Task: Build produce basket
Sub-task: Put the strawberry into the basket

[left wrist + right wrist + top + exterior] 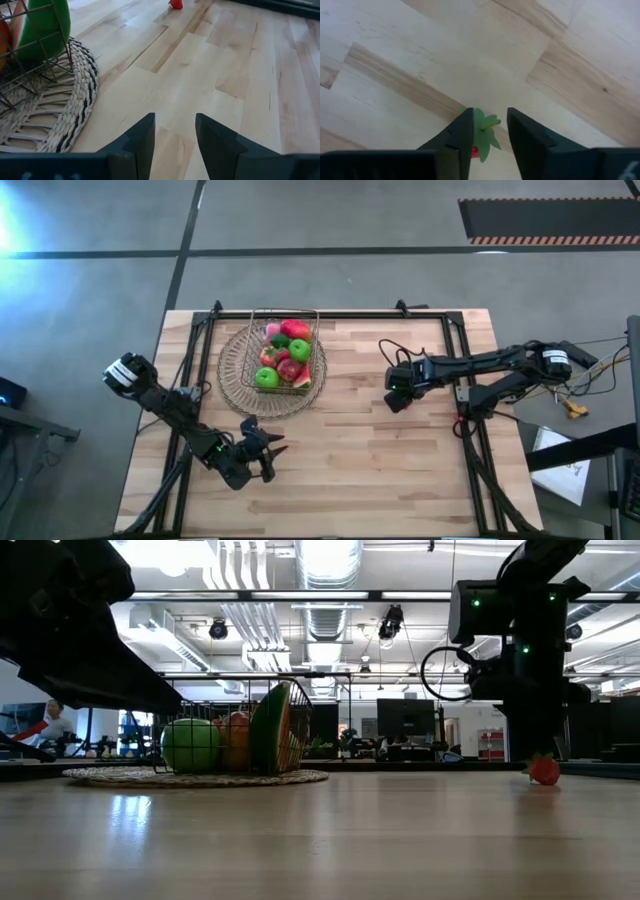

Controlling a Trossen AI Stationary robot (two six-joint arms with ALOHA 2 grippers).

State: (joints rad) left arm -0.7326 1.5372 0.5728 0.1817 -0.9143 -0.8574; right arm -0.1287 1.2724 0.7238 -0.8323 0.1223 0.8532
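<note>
Wire basket (285, 352) packed w/ produce (284, 356) on round woven mat (235, 380), upper-left of centre in high view; one berry (544, 770) out on the bare table (370, 460).

Basket = thin metal grid, rectangular, see-thru; holds glossy green apples, red apple, pink peach, watermelon slice w/ dark green rind standing at the side nearest centre in low view. Mat = flat tan wicker disc, coiled braid rim w/ dark flecks, basket sits on it. Table = pale wood planks, smooth, slight sheen. Berry small, red, green leafy cap; right gripper (489, 134) pointed down at it, centre-right of high view, fingers close together on either side of the leaf cap; can't tell if clamped. Left gripper (175, 131) low-left of centre, just off mat edge, fingers apart w/ a narrow gap, nothing between.
</note>
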